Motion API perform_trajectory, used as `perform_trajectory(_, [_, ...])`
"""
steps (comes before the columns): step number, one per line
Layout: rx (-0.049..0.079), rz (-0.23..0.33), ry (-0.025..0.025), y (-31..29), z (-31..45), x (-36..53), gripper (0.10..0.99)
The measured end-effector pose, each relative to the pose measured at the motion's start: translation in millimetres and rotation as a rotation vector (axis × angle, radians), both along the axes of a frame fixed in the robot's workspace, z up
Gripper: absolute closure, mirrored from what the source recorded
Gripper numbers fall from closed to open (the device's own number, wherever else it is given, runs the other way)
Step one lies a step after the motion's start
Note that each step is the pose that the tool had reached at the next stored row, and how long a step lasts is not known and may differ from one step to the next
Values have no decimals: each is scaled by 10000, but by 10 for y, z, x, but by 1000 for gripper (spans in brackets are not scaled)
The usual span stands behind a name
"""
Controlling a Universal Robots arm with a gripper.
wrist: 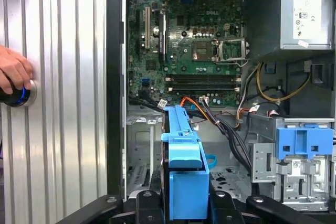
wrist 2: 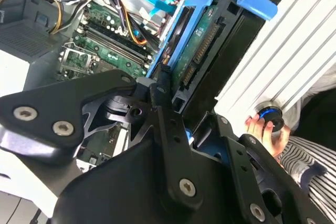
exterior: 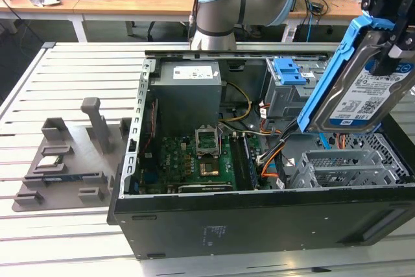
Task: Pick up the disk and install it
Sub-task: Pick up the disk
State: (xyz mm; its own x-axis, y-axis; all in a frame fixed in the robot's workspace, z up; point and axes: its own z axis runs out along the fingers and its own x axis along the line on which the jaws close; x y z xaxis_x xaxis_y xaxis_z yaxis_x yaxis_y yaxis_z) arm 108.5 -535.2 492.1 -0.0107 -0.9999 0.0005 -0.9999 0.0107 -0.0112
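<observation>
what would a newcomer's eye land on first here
The disk in its bright blue bracket, gripped by the gripper and held tilted above the drive cage at the exterior view's right. Next, the open computer case with its green motherboard exposed. In the first wrist view, a person's hand rests on a blue-lit button on the slatted table.

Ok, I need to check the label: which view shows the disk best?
The exterior view: the disk hangs tilted over the open computer case, label facing the camera. The first wrist view shows its blue bracket end-on; the second wrist view, its circuit-board side.
</observation>
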Motion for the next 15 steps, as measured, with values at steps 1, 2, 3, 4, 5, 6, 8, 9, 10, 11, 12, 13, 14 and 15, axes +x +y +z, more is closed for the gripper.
perform_trajectory(1, [37, -4, 0, -41, -3, 6, 722])
perform_trajectory(2, [42, -16, 0, -49, -8, 18, 722])
perform_trajectory(3, [43, -26, 0, -51, -16, 39, 722])
perform_trajectory(4, [40, -40, 2, -52, -31, 84, 722])
perform_trajectory(5, [40, -64, 2, -52, -59, 120, 722])
perform_trajectory(6, [41, -103, 3, -52, -91, 150, 722])
perform_trajectory(8, [40, -146, 2, -52, -132, 192, 722])
perform_trajectory(9, [40, -161, 2, -52, -155, 220, 722])
perform_trajectory(10, [39, -170, 2, -52, -175, 235, 722])
perform_trajectory(11, [40, -226, 2, -52, -298, 260, 722])
perform_trajectory(12, [40, -236, 2, -52, -335, 288, 722])
perform_trajectory(13, [38, -237, 2, -52, -341, 302, 722])
perform_trajectory(14, [39, -236, 2, -51, -343, 308, 722])
perform_trajectory(15, [40, -236, 2, -52, -346, 314, 722])
